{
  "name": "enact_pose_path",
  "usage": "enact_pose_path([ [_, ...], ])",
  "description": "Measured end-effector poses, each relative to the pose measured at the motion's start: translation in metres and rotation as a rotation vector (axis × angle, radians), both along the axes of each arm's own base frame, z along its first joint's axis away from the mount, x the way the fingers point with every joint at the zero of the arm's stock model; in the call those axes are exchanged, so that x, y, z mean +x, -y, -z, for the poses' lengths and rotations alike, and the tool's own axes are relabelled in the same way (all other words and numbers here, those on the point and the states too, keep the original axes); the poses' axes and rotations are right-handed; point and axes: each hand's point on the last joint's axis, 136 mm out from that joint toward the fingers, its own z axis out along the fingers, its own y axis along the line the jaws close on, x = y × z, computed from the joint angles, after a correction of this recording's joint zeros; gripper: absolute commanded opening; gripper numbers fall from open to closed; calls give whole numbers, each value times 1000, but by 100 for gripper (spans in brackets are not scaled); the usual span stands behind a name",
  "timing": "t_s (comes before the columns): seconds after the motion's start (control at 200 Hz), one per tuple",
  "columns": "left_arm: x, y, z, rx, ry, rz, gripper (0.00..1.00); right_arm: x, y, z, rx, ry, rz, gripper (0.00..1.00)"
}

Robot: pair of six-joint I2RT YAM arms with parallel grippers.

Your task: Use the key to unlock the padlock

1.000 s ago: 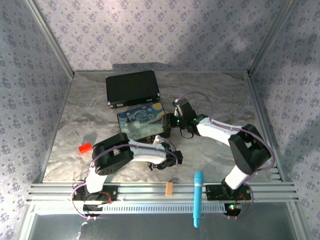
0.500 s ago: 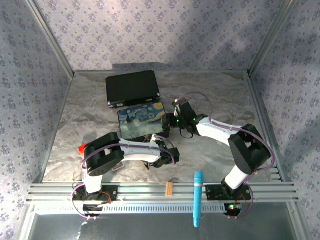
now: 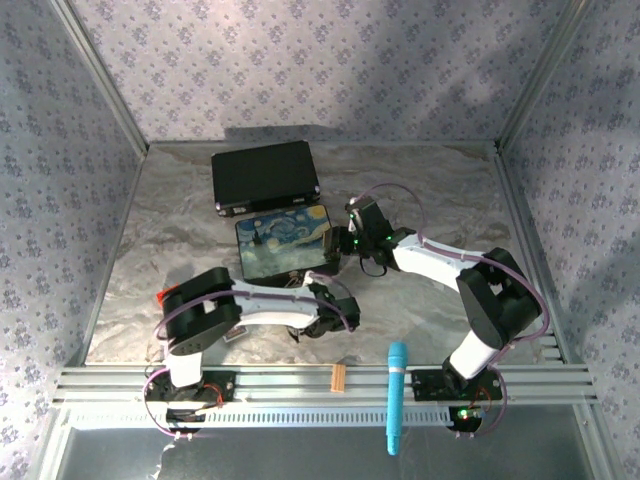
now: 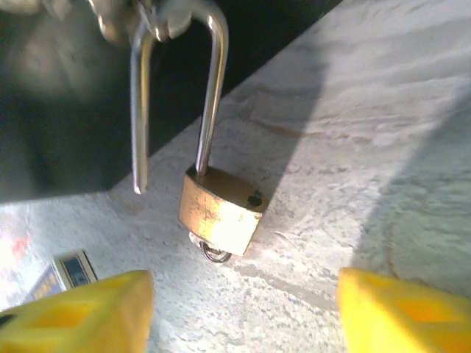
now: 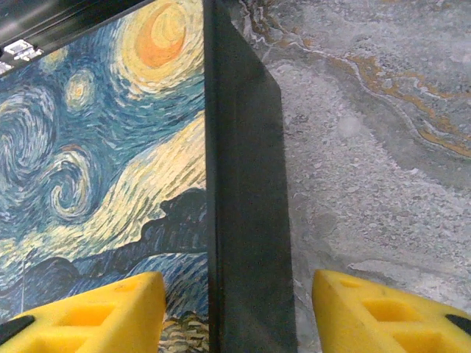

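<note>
Top view: the left hand [image 3: 335, 318] sits at 6 o'clock of the box [image 3: 283, 243]. The right hand [image 3: 340, 247] is at the box's 3 o'clock edge. A black case [image 3: 265, 176] lies at the box's 12 o'clock.

Left wrist: the padlock [image 4: 221, 211] hangs from the clasp [image 4: 125, 18], at 12 o'clock of the part-open, empty left hand. Its body is low over the table [image 4: 353, 147]. One leg of the shackle [image 4: 213, 73] is out of the body, at 9 o'clock. A small metal ring [image 4: 213, 254] pokes out at the body's 6 o'clock; I cannot tell if it is the key. A card [image 4: 70, 269] lies at 8 o'clock.

Right wrist: the right hand is open and its yellow fingers [image 5: 88, 309] straddle the box's dark wall without touching it.
</note>
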Motion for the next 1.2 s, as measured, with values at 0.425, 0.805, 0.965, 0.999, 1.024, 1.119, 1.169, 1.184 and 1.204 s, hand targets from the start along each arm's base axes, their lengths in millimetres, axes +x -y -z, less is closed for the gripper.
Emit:
enact_pose_path([
  [0.425, 40, -32, -102, -644, 113, -147, 100, -18, 11, -74, 41, 142, -80, 99],
  [0.805, 78, -87, -129, -841, 175, -292, 100, -128, -67, -46, 72, 131, -345, 88],
  [0.965, 80, -96, -122, -858, 158, -314, 100, -143, -95, 3, 94, 67, -362, 71],
  [0.999, 80, -97, -120, -860, 154, -314, 100, -142, -101, 13, 99, 58, -357, 70],
  [1.024, 79, -96, -119, -862, 149, -314, 100, -140, -104, 19, 101, 53, -350, 69],
  [1.119, 77, -95, -116, -865, 132, -307, 100, -135, -112, 37, 117, 42, -326, 68],
  [1.169, 77, -94, -115, -865, 128, -303, 100, -134, -116, 43, 125, 41, -320, 66],
  [1.184, 76, -94, -115, -866, 127, -302, 100, -133, -117, 44, 127, 42, -316, 66],
  [1.204, 76, -94, -115, -866, 125, -301, 100, -133, -118, 46, 129, 42, -314, 65],
])
